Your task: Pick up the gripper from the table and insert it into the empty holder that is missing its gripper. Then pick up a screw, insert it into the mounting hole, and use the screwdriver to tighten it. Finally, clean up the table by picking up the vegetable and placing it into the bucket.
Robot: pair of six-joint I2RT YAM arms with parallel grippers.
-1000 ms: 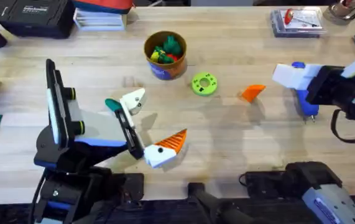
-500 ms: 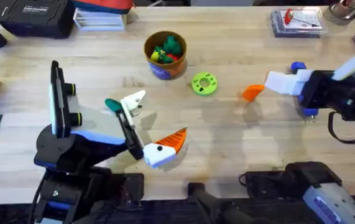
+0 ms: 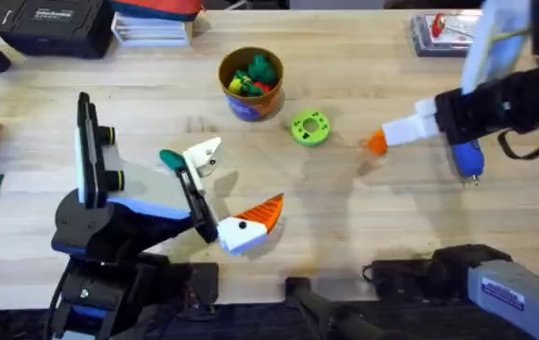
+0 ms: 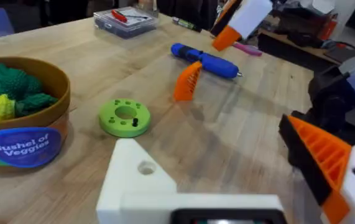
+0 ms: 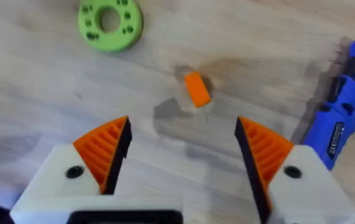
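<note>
- Orange gripper (image 5: 196, 88) standing free on the table (image 3: 363, 217), well left of the blue screwdriver (image 3: 465, 157) and right of the green disc (image 3: 310, 127).
- Right gripper (image 5: 182, 154) hanging above that orange piece, 2 ribbed orange pads spread wide, nothing between them, no contact with the piece.
- Same right gripper seen from overhead as a white finger with an orange tip over the orange piece.
- Screwdriver lying flat on the wood, thin metal tip pointing toward the near table edge.
- Bucket (image 3: 250, 83) upright behind the disc, near the table's middle, green, yellow and red toy vegetables inside.
- Left gripper (image 3: 234, 202) low over the table at front left, jaws spread well apart and empty.
- Holder (image 4: 138, 180) on that gripper: 1 white finger mount bare, screw hole visible; the other finger (image 4: 326, 163) bearing its orange wedge.
</note>
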